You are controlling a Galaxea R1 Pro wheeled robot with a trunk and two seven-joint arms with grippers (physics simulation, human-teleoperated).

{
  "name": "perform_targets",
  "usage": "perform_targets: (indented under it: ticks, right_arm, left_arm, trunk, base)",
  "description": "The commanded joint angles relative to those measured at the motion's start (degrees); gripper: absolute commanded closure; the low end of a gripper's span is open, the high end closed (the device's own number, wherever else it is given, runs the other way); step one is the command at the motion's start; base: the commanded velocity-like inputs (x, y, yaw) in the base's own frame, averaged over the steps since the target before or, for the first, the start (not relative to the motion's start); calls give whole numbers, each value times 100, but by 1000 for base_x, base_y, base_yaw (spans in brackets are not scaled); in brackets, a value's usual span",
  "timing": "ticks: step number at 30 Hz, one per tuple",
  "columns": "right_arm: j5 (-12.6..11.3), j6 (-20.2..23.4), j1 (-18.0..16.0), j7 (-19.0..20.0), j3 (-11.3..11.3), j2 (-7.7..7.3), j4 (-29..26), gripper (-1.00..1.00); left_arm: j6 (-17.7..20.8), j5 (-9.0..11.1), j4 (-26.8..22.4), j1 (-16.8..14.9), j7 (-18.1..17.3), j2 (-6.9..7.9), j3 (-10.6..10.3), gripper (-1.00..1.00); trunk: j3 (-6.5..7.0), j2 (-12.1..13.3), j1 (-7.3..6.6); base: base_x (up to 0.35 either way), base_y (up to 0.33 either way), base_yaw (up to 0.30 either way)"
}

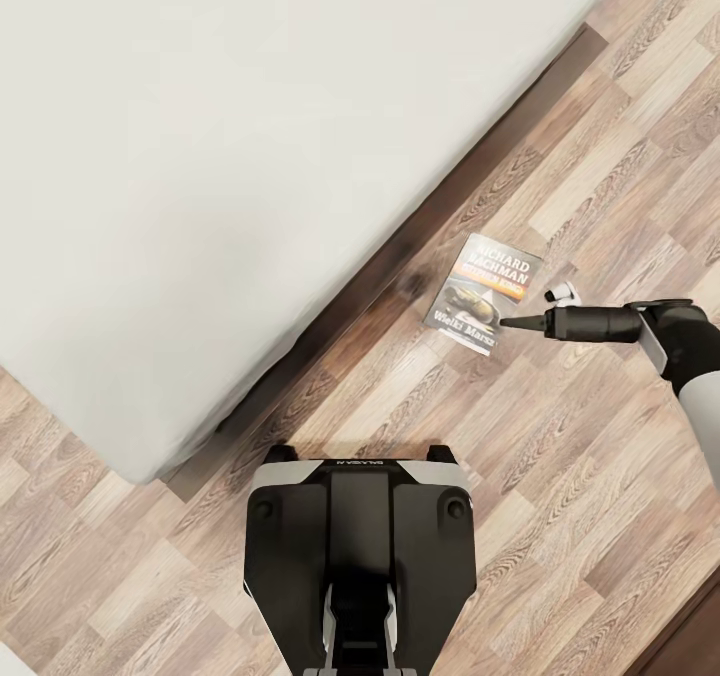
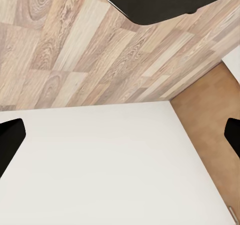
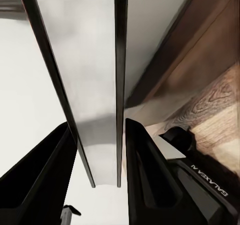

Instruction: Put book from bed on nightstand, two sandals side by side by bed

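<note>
the book [image 1: 484, 293] was held in the air just off the long edge of the bed [image 1: 250, 156], with the wooden floor [image 1: 560, 436] below it, its cover with the white "richard bachman" lettering turned up toward the head camera. the right gripper [image 1: 510, 323] reached in from the side away from the bed and had the book by the edge nearest it; in the right wrist view the two dark fingers [image 3: 47, 180] stood either side of the thin book [image 3: 97, 110], seen edge-on, so the jaws were pinching it near one margin only. that looked like the weak point: a thin paperback held by one edge could sag, pivot or slide out of the grip when the base turned toward a nightstand, and a quick swing of the arm would make that more likely. a drop here would put it on the floor beside the bed frame, where a flat book is hard to lift again. the left gripper [image 2: 120, 135] hung over a plain white surface with its dark fingertips wide apart at the picture's sides, holding nothing. the robot's base [image 1: 358, 546] stood close to the corner of the bed, so a careless turn might have clipped the frame.
</note>
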Motion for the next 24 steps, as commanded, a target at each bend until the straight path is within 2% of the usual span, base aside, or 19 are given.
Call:
perform_targets:
  ticks: [1,7,8,21,24]
  right_arm:
    - [-47,94,30,7,31,-41,-33,100]
    - [-52,302,225,7,10,-238,-150,100]
    - [-50,329,277,7,8,-953,-154,100]
    - [-87,350,302,7,7,-1597,-163,100]
    - [-89,350,304,7,16,-1671,-162,100]
  left_arm:
    - [-4,-9,-7,2,-9,2,-40,-100]
    - [0,-12,-12,8,-7,-1,-45,-100]
    - [0,-14,-13,10,-6,-1,-45,-100]
    - [7,-17,-14,15,-1,-2,-47,-100]
    - [5,-19,-14,13,0,-2,-47,-100]
  trunk:
    - [-5,-9,4]
    - [-5,-9,4]
    - [-5,-9,4]
    - [-5,-9,4]
    - [-5,-9,4]
  base:
    - [0,0,0]
    - [0,0,0]
    - [0,0,0]
    - [0,0,0]
    - [0,0,0]
